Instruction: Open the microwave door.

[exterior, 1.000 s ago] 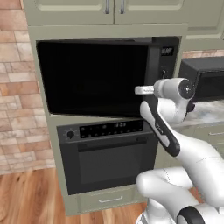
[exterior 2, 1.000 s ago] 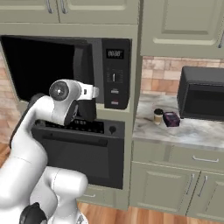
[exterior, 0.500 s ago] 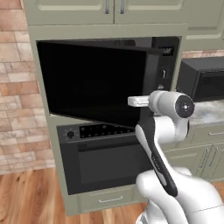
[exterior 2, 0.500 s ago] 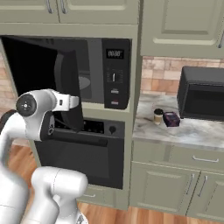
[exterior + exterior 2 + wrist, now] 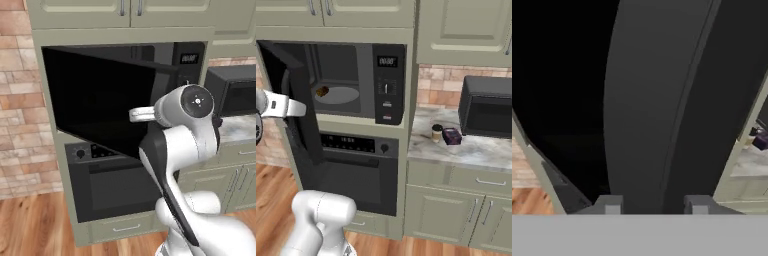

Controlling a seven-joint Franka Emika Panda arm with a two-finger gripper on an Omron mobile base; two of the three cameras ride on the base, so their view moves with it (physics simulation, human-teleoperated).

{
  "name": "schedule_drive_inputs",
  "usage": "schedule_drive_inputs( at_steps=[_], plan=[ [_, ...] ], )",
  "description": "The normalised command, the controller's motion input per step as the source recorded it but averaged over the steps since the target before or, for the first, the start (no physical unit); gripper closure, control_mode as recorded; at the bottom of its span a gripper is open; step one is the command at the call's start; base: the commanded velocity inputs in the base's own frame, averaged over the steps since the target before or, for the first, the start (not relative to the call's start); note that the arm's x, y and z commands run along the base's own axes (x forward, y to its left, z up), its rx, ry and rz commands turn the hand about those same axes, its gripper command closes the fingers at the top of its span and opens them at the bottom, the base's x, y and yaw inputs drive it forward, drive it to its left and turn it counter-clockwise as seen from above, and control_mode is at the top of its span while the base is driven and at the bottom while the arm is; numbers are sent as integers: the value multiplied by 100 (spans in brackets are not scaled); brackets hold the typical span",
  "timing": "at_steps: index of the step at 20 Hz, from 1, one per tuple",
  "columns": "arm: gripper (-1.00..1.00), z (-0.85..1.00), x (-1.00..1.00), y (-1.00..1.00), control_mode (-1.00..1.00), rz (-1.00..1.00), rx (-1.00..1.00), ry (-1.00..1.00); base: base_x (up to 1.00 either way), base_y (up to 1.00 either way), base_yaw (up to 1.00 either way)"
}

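The microwave door point(image 5: 298, 107) stands swung well out from the microwave point(image 5: 356, 82), its handle point(image 5: 647, 105) between the fingers point(image 5: 609, 204), which sit apart around it. If the pull drifts off the hinge arc, they could slip off.

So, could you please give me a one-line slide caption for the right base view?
Microwave door swung wide open, cavity of the microwave exposed above the oven, white arm at the door's edge.
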Motion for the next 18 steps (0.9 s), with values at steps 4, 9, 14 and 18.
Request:
schedule_drive_inputs(
  at_steps=[4,9,14,18],
  plan=[
    [-100,-6,-100,5,-100,0,-6,-7,0,0,0],
    [-100,-14,-100,-1,-100,0,-2,-6,0,0,0],
    [-100,13,-100,-57,-100,-1,9,-13,0,0,0],
    [-100,64,-91,-100,-100,0,31,0,0,0,0]
  ],
)
